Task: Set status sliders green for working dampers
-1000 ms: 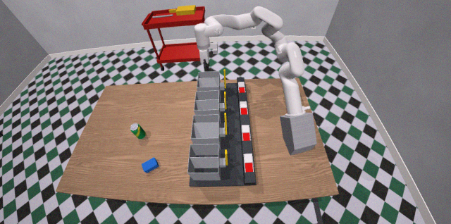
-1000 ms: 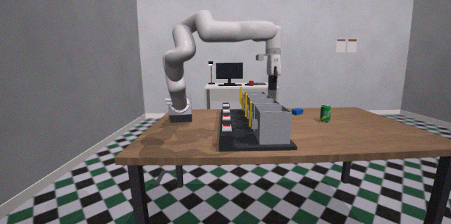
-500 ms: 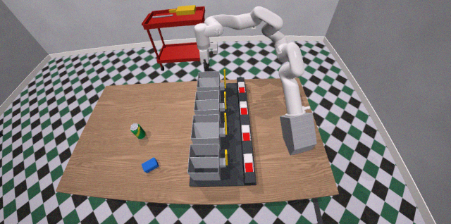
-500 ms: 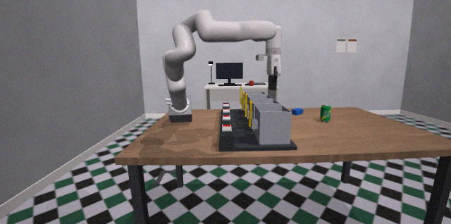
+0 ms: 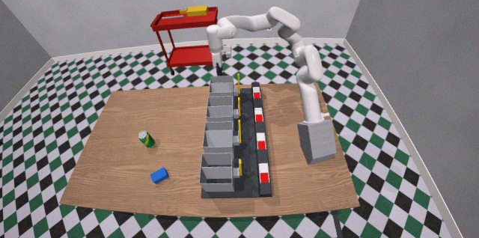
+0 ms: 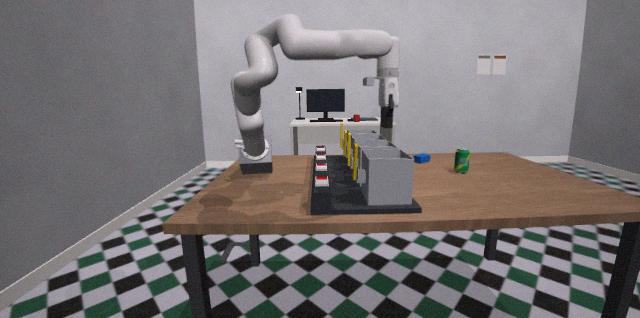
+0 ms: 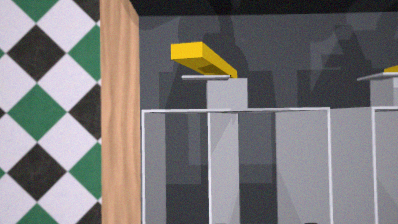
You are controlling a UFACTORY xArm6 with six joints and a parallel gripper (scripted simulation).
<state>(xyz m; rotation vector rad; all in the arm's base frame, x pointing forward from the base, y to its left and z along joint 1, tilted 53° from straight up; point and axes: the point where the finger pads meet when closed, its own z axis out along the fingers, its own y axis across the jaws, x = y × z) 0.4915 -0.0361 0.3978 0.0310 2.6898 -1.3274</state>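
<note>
Four grey box-shaped duct dampers stand in a row on a dark base (image 5: 236, 146); the farthest (image 5: 221, 84) and the nearest (image 5: 218, 172) mark its ends. Each has a yellow lever (image 5: 239, 81) at its side. All four sliders, from the far one (image 5: 257, 93) to the near one (image 5: 264, 174), show red beside their white covers. My gripper (image 5: 218, 69) hangs above the far end of the farthest damper, part open and empty; it also shows in the exterior view (image 6: 386, 130). The wrist view looks down on that damper's frame (image 7: 235, 165) and its yellow lever (image 7: 200, 57); the fingers are out of sight there.
A green can (image 5: 147, 139) and a blue block (image 5: 159, 175) lie on the table left of the dampers. The arm's grey base (image 5: 316, 141) stands at the right. A red cart (image 5: 185, 36) stands on the floor beyond the table's far edge.
</note>
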